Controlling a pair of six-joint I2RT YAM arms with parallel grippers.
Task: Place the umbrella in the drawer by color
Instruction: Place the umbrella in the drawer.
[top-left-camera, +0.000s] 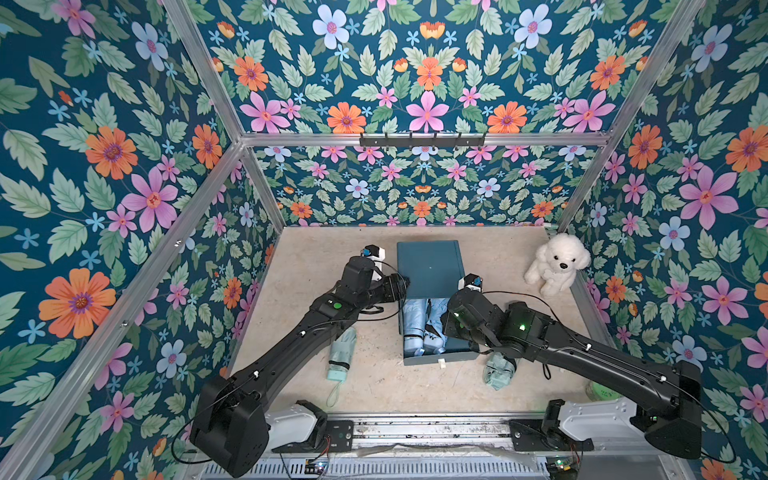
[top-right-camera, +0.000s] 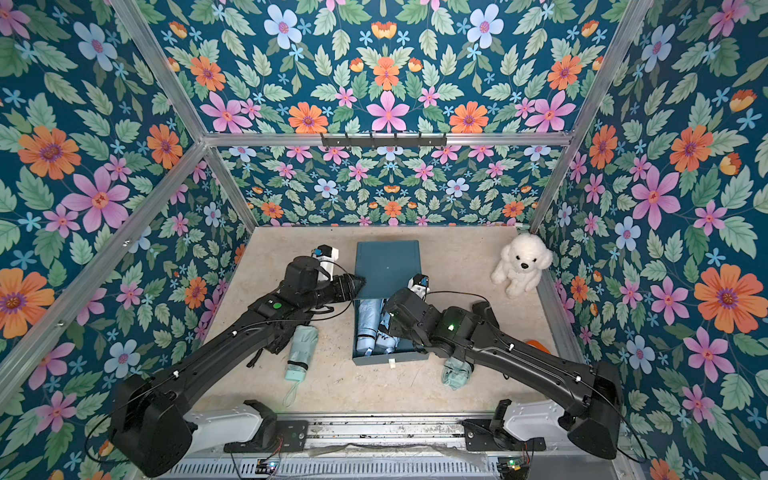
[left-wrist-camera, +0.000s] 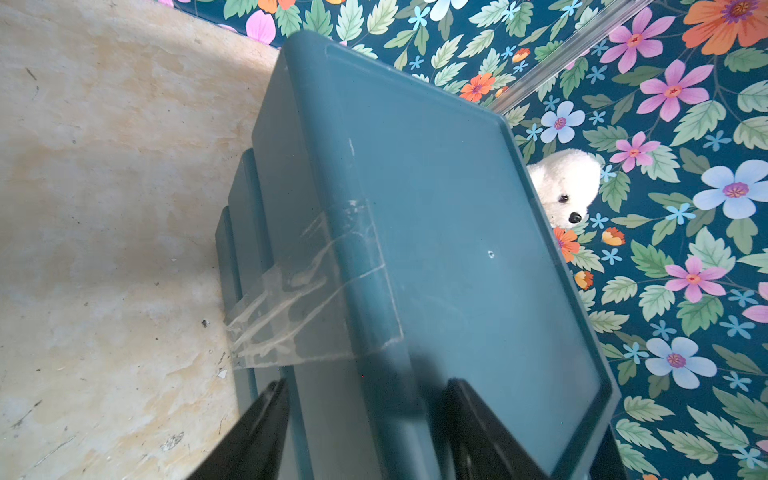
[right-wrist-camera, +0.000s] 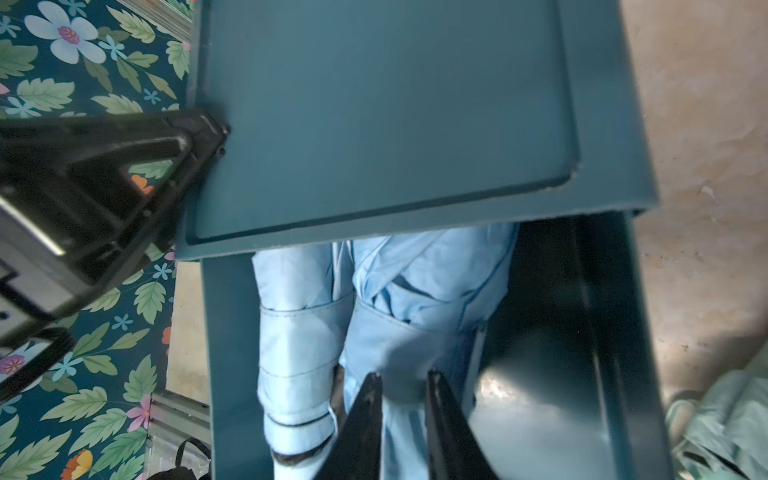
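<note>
Two blue umbrellas (top-left-camera: 415, 324) lie in the open drawer (top-left-camera: 436, 357); your right tool (right-wrist-camera: 402, 374) hovers over them, slightly parted, empty. Your left tool (left-wrist-camera: 368, 382), parted, straddles an edge of the cabinet (top-left-camera: 430, 266). Two green umbrellas (top-left-camera: 341, 353) await on the bench (top-left-camera: 395, 386).

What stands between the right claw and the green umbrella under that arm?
The open drawer's side wall. The right claw hangs over the blue umbrellas inside the drawer; the green umbrella lies on the table outside that wall.
</note>
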